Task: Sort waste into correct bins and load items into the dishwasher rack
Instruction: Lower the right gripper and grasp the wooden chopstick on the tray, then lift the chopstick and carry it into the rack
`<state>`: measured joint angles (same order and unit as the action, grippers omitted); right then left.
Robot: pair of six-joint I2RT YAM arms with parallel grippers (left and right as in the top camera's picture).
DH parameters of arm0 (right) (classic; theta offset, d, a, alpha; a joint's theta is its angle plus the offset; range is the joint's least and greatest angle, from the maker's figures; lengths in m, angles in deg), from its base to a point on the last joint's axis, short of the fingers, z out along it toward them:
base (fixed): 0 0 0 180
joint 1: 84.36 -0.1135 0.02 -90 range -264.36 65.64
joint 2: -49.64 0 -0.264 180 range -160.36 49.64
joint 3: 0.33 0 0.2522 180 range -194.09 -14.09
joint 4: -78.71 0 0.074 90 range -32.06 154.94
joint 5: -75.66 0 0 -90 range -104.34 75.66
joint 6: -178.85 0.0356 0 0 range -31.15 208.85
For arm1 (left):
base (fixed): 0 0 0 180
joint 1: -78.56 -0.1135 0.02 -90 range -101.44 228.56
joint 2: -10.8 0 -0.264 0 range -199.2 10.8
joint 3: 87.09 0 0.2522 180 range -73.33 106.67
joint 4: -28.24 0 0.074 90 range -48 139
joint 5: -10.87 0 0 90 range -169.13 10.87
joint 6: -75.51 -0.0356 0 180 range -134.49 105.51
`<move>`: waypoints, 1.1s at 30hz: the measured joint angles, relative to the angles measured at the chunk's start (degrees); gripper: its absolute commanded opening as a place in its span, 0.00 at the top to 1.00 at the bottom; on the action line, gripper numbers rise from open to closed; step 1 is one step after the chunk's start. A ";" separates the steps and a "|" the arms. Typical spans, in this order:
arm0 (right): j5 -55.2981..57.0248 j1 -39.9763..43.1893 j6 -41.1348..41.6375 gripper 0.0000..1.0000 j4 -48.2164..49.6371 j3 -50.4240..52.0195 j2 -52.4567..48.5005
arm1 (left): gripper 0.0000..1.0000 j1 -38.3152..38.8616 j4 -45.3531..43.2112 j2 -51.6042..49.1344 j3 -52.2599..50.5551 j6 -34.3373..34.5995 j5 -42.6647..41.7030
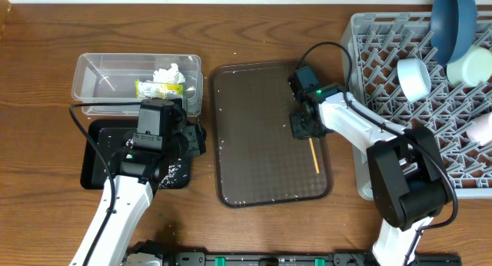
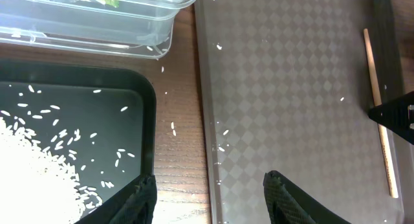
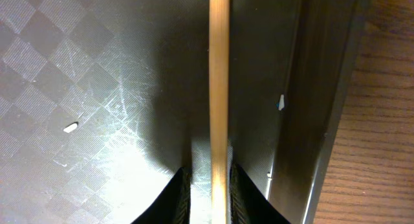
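The wooden chopstick lies on the brown serving tray near its right rim. My right gripper is low over its middle. In the right wrist view the fingers straddle the chopstick narrowly, with slim gaps on both sides. My left gripper is open and empty over the gap between the black tray and the serving tray. White rice is piled in the black tray. The clear tub holds the yellow-green wrapper and the tissue.
The grey rack at the right holds the blue plate, white bowl, mint bowl and pink cup. Stray rice grains dot the wood and the serving tray. The chopstick also shows in the left wrist view.
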<state>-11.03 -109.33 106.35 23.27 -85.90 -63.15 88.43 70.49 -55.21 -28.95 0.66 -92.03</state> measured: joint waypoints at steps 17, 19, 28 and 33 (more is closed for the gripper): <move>0.96 0.02 0.11 0.99 -0.46 -0.11 0.28 | 0.44 0.00 0.00 0.00 0.00 0.00 0.00; 0.31 0.04 0.11 0.99 -0.63 -0.13 0.59 | 0.44 0.00 0.00 0.00 0.00 0.00 0.00; -3.15 3.63 -3.13 0.99 -1.38 -0.11 11.47 | 0.44 0.00 0.00 0.00 0.00 0.00 0.00; -3.37 8.96 -5.84 0.99 -2.62 -0.13 17.81 | 0.44 0.00 0.00 0.00 0.00 0.00 0.00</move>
<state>-14.39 -100.37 100.51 20.65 -86.03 -45.34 88.43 70.49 -55.21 -28.95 0.66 -92.03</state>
